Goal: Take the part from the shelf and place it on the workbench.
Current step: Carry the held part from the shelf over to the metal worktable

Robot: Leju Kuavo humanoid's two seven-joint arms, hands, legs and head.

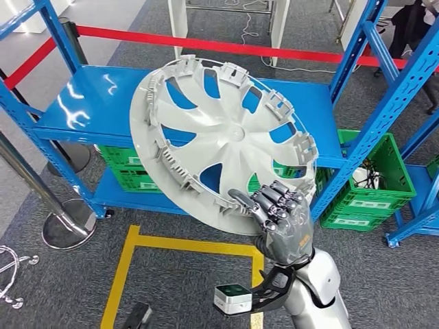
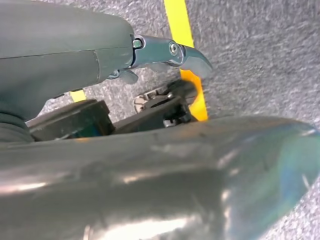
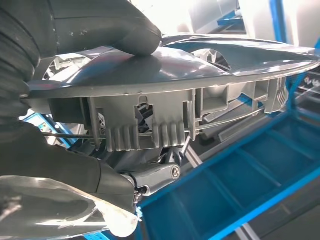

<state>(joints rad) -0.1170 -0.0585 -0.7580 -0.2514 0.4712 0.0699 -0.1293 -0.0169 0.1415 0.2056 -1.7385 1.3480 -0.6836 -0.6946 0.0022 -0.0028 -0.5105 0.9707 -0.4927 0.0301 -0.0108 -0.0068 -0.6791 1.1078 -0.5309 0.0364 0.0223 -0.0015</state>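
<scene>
Right hand (image 1: 282,216) grips the part (image 1: 222,140), a grey wheel cover, at its near rim: the thumb lies on one face and the fingers (image 1: 274,199) curl over the clip side. In the right wrist view the rim sits between the thumb (image 3: 113,25) and the lower fingers (image 3: 154,177), so the hold looks firm, but it is only at one edge. The part is tilted and in the air in front of the blue shelf (image 1: 98,103), apart from its board. Left hand (image 2: 166,52) hangs over the floor near the yellow tape (image 2: 181,25); if it is open or closed I cannot tell.

The step, as I judge, is to carry the part away to the surface. Because the cover is wide and held at one edge, it can swing or slip. It is better to move slowly, keep the wrist steady, and keep the far rim away from the shelf post (image 1: 362,96) and the green crate (image 1: 370,185) when turning.
</scene>
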